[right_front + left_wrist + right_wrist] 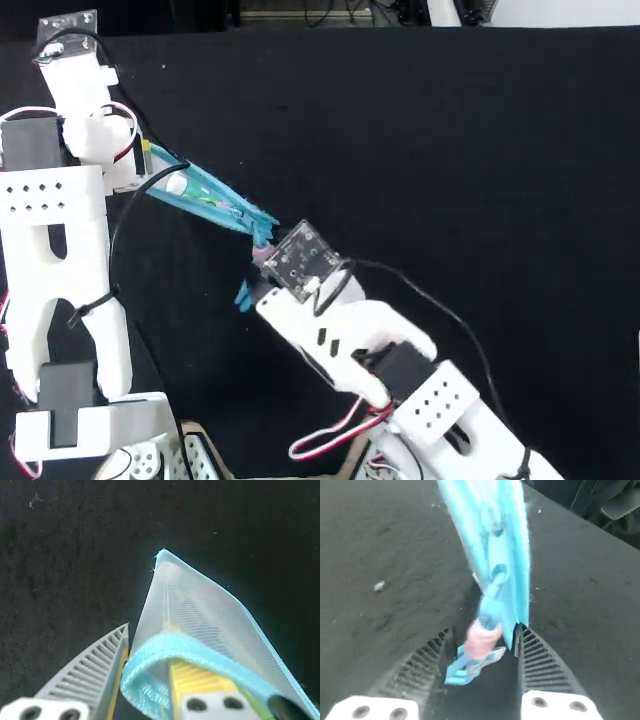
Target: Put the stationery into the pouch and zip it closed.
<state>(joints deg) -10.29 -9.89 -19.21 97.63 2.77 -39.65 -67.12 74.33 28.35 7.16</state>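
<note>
Pouch: a cyan-edged mesh pouch (215,202) hangs off the black surface (450,150), stretched between the two arms.
Stationery: pale and green shapes (200,193) show through the mesh, so at least some stationery seems to be inside. How many pieces, I cannot tell.
Left hand: the left hand (147,645) is clenched on one end of the pouch, with the cyan trim looped around its yellow-padded finger.
Right hand: the right hand (482,630) has its jaws parted around the far end, where the zipper pull (481,642) with its pink bead dangles between them, not visibly pinched.
Handling: the pouch is light, soft and floppy. It will sag and twist unless kept taut, and the mesh could slip or snag.
Where to hold: probably the stitched trim at the end, which looks firmer than the mesh. For closing, pinch the small pull tab squarely, since it swings freely.
Stage: zipping appears to be the step in hand.
</note>
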